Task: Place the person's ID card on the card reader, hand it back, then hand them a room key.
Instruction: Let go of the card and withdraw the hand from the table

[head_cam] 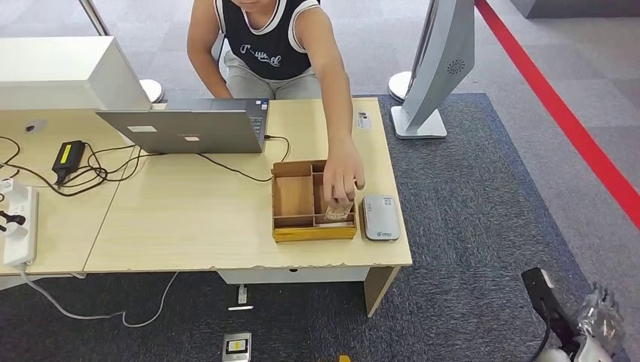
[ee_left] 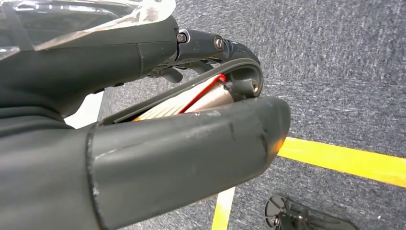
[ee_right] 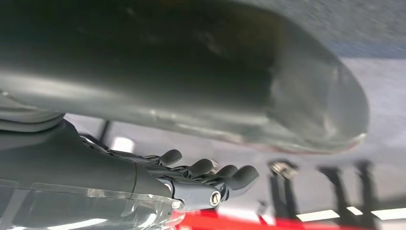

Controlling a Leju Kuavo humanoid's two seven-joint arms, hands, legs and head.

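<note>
Nearest the camera, low at the right of the head view, the right hand is raised level and moving fast, well clear of the bench. Its own wrist view shows the dark fingers loosely bent but apart from the thumb, with nothing in them. The left hand hangs over grey carpet with a yellow floor line; its fingers curve in toward the thick thumb. A pale strip with a red edge shows in the gap, but I cannot tell whether that is something held or part of the hand itself.

Further out, at the near right corner of the bench, the grey card reader lies bare, with no card on it. Touching its left side is the wooden tray, split into compartments. The person's hand reaches into its right compartment, fingers on what looks like a card; whether that is the ID card or a room key is too small to tell.

By my judgement the task has barely begun: nothing has reached the reader, and the reading, the hand-back and the room key all seem left to do.
</note>
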